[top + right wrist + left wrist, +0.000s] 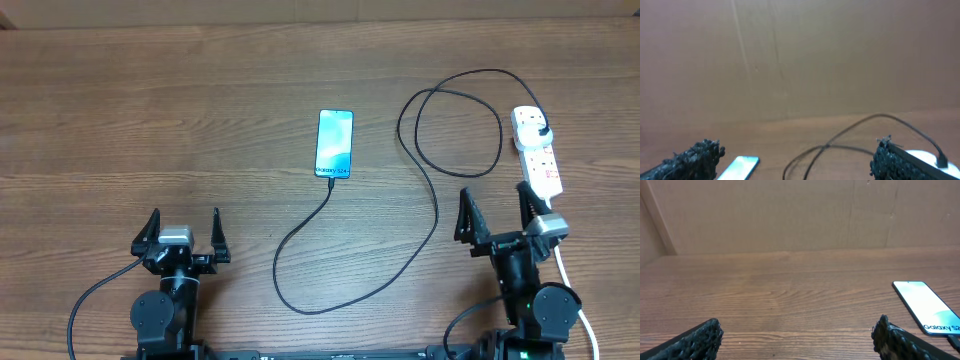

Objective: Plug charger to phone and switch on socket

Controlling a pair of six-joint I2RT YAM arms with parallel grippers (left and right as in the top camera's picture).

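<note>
The phone (335, 143) lies flat at mid-table with its cyan screen lit. It also shows in the left wrist view as the phone (927, 305) and in the right wrist view as the phone (740, 167). The black charger cable (436, 212) runs from the phone's near end, loops across the table, and ends in a black plug (540, 130) seated in the white socket strip (540, 160) at the right. My left gripper (185, 220) is open near the front edge, left of the phone. My right gripper (494, 197) is open just in front of the strip. Neither holds anything.
The strip's thick white cord (572, 285) trails past my right arm toward the front edge. A brown wall (790, 215) stands behind the wooden table (150, 110). The cable loop (860, 127) lies ahead of my right fingers.
</note>
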